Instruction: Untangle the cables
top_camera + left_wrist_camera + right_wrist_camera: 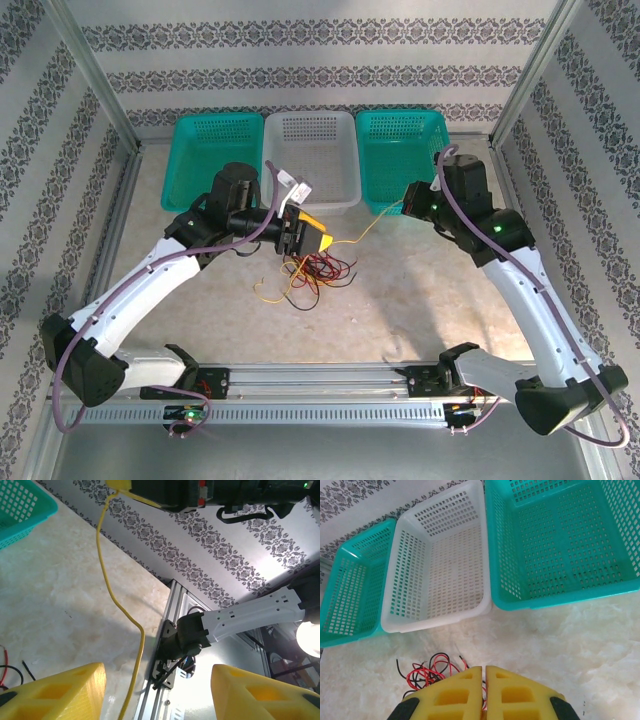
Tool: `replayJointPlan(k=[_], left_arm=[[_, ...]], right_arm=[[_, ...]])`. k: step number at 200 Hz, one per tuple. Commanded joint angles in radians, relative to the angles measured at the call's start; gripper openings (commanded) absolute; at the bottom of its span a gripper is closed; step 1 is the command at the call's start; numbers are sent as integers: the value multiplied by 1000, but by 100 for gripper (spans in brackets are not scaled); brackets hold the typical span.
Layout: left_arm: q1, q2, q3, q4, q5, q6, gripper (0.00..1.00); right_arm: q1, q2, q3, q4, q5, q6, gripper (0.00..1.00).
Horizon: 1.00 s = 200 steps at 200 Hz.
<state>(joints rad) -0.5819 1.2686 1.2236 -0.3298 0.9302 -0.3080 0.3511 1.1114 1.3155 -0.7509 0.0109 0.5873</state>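
Note:
A yellow cable hangs slack from my right gripper down to a red and black tangle at mid-table. My right gripper is shut on the yellow cable's end; below its fingers lie the red cable and the black cable. My left gripper hovers well above the tangle, turned toward the right arm. In the left wrist view the left gripper is open, and the yellow cable hangs between the fingers, close to the left finger, untouched.
Three baskets line the back: a teal one, a white one and another teal one. The metal rail with the arm bases runs along the near edge. A loose yellow cable end lies left of the tangle.

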Motion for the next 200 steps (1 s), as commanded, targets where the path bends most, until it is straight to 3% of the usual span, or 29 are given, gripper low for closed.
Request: replayJointPlan(k=[1, 47, 102, 178, 200], left_arm=[[-15, -3, -15, 19, 23, 10, 57], [-44, 16, 0, -52, -36, 75, 57], [-68, 46, 8, -87, -86, 120, 49], [-78, 24, -21, -40, -119, 129, 0], [-78, 6, -38, -15, -153, 137, 0]], right_arm=[[12, 5, 32, 28, 18, -5, 0], [20, 7, 33, 36, 14, -1, 0], [26, -2, 28, 42, 13, 5, 0], [28, -10, 19, 48, 12, 8, 0], [28, -16, 18, 48, 13, 10, 0]])
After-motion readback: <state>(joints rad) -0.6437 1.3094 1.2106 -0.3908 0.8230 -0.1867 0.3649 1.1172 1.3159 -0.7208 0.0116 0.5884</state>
